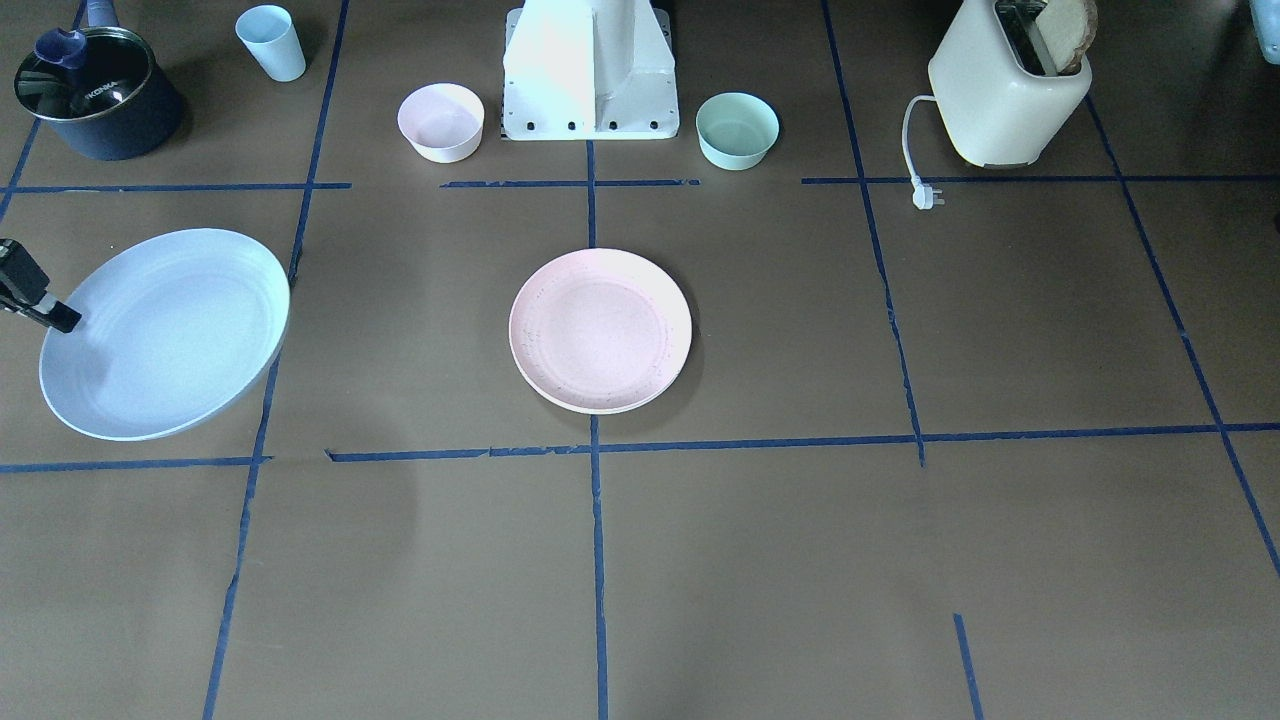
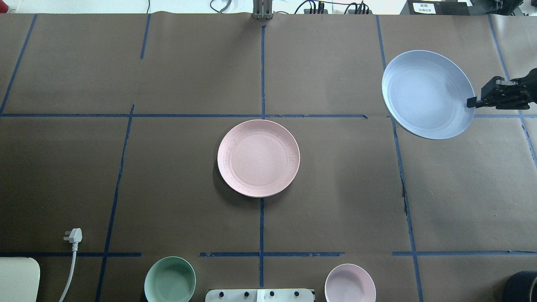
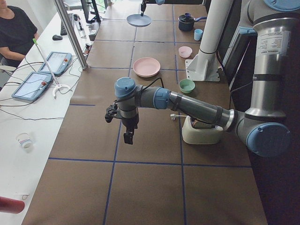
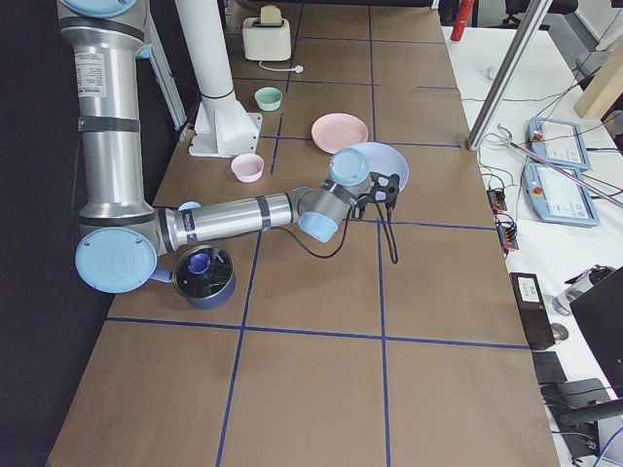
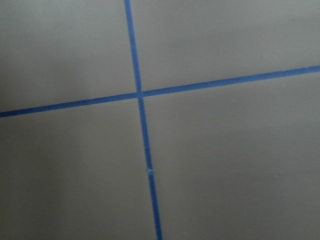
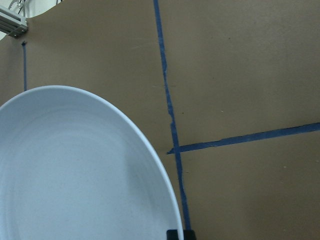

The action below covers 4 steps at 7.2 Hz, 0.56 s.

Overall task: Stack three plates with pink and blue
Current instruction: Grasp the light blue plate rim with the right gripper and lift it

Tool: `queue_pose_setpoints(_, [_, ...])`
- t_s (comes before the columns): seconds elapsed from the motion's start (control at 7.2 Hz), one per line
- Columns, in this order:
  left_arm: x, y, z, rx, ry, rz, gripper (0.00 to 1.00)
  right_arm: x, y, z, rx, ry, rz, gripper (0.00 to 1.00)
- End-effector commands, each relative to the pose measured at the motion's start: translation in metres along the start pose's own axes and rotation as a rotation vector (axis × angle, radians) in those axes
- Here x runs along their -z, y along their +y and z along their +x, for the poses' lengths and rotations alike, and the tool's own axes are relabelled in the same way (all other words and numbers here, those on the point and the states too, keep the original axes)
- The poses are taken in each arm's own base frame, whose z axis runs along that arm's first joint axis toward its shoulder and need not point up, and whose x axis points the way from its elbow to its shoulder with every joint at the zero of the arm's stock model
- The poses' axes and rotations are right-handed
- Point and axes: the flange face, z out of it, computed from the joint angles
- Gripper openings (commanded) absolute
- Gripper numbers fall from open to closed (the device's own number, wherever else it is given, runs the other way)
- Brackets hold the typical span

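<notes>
The light blue plate is tilted and held off the table at the robot's far right. My right gripper is shut on its rim; this also shows in the front view, with the gripper at the plate's edge, and the plate fills the lower left of the right wrist view. The pale pink plate lies flat at the table's centre. A cream edge shows under it. My left gripper hangs over bare table in the exterior left view only. I cannot tell whether it is open or shut.
A small pink bowl and a mint-green bowl flank the robot base. A cream toaster with its plug, a dark pot and a blue cup stand along the robot's side.
</notes>
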Motion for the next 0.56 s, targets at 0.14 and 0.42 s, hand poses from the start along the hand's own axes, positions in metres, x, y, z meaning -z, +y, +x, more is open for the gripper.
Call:
queue_pose_setpoints(0.14, [-0.007, 0.002, -0.017, -0.005, 0.017, -0.013, 1.0, -0.088, 0.036, -0.111, -0.016, -0.03, 0.002, 0.0])
queue_pose_setpoints(0.42, [-0.023, 0.002, -0.033, 0.003, 0.022, -0.021, 1.0, -0.137, 0.067, -0.203, -0.007, 0.05, 0.01, 0.0])
